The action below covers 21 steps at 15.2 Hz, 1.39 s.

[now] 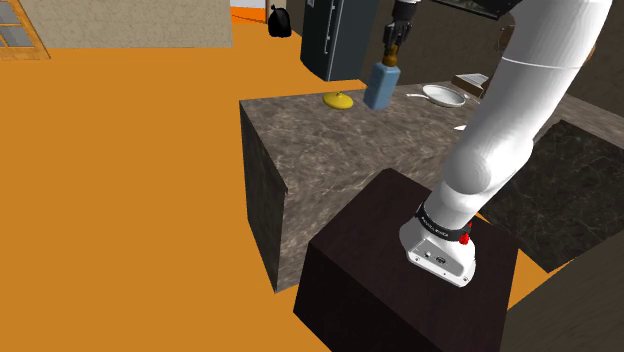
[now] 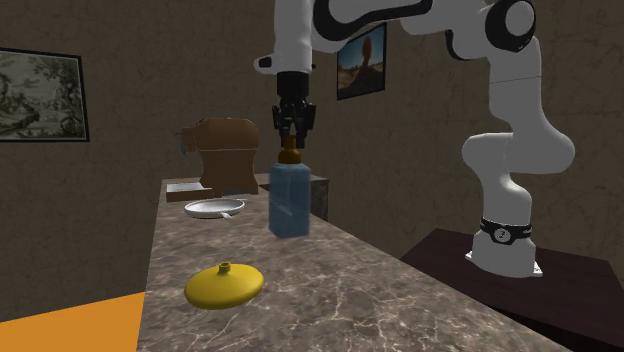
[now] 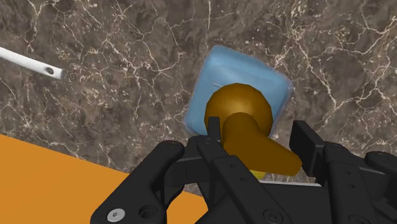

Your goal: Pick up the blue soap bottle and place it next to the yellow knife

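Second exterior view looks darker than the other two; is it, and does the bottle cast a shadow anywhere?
Second exterior view: yes, dim and brownish throughout. Shoulder view: bright, flat light, no shadow under the blue bottle on the veined counter. Wrist view: evenly lit, no glare, no shadow around the bottle either.

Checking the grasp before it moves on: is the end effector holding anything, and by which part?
Yes. The end effector is shut on the blue bottle, clasping its brown pump top rather than the body.
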Available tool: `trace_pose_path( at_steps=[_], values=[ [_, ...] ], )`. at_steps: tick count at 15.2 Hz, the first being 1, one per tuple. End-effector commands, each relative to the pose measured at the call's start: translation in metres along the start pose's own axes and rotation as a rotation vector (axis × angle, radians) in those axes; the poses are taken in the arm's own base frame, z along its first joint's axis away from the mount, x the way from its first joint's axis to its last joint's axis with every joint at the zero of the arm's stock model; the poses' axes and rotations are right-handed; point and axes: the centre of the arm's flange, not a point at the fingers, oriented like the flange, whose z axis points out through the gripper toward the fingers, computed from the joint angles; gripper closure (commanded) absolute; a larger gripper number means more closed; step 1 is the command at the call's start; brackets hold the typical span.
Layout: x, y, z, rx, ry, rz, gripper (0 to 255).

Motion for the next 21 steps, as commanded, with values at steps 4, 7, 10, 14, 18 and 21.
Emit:
trace_pose_path(
  at_steps=[4,7,10,14,18,21],
  values=[
    [-0.035,0.055,0.004,0.0,0.0,-0.001,255],
    [-0.056,0.088,0.005,0.0,0.0,-0.001,255],
    [-0.077,0.122,0.006,0.0,0.0,-0.001,255],
    [-0.105,0.166,0.008,0.0,0.0,-0.001,255],
    [-0.133,0.211,0.009,0.0,0.0,-0.001,255],
    [-0.155,0.244,0.011,0.0,0.0,-0.001,255]
  ],
)
